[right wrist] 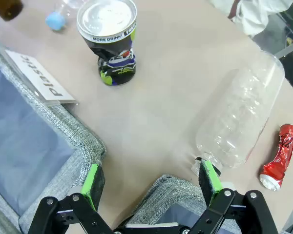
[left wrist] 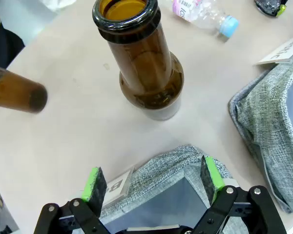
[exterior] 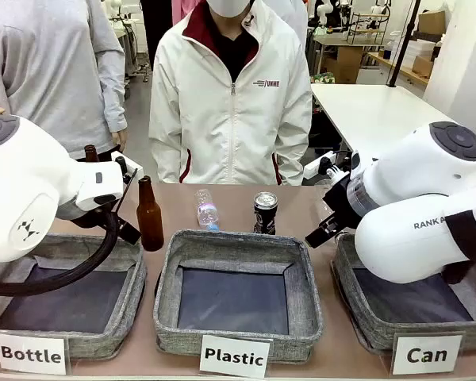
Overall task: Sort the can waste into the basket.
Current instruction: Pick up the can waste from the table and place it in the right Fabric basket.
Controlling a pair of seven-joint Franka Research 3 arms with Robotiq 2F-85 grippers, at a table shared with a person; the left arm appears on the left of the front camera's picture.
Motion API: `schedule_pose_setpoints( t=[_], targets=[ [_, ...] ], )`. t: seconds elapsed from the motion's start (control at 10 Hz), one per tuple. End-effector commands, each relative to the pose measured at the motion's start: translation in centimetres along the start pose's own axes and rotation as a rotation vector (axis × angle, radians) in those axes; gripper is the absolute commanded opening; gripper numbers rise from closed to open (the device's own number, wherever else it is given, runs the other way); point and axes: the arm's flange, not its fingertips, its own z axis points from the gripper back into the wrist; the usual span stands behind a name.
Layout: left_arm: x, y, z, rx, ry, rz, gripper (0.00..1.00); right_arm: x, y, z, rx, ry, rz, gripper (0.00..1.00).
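Tan smooth table (exterior: 293, 210); bulky white left arm (exterior: 24, 190) hunched left of the Plastic basket (exterior: 174, 317), white right arm (exterior: 420, 214) bent to its right; Plastic basket square, shallow, grey woven fabric, dark base; like Bottle basket (exterior: 123, 313) on its left, Can basket (exterior: 355, 313) on its right; big clear ribbed plastic bottle (right wrist: 239, 117) lay on its side beyond the Can basket; brown glass bottle (exterior: 149, 214) upright off the Plastic basket's far left corner; small clear bottle (exterior: 207, 210) lay behind its far rim; black can (exterior: 265, 213), dented waist, silver top, upright behind its far right corner; red can (right wrist: 279, 156), crushed, lay well apart past the big bottle; left gripper (left wrist: 152, 178) wide apart, empty, over the Bottle basket's corner; right gripper (right wrist: 151, 179) wide apart, empty, over the Can basket's corner.
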Motion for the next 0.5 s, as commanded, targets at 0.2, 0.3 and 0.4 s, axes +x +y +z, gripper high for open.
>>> schedule_pose_setpoints(
  t=[0.2, 0.3, 0.4],
  targets=[
    [0.01, 0.0, 0.01, 0.0, 0.0, 0.0, 1.0, 0.0, 0.0, 0.0, 0.0, 0.0, 0.0, 1.0],
    [0.01, 0.0, 0.01, 0.0, 0.0, 0.0, 1.0, 0.0, 0.0, 0.0, 0.0, 0.0, 0.0, 1.0],
    [0.01, 0.0, 0.01, 0.0, 0.0, 0.0, 1.0, 0.0, 0.0, 0.0, 0.0, 0.0, 0.0, 1.0]
  ],
)
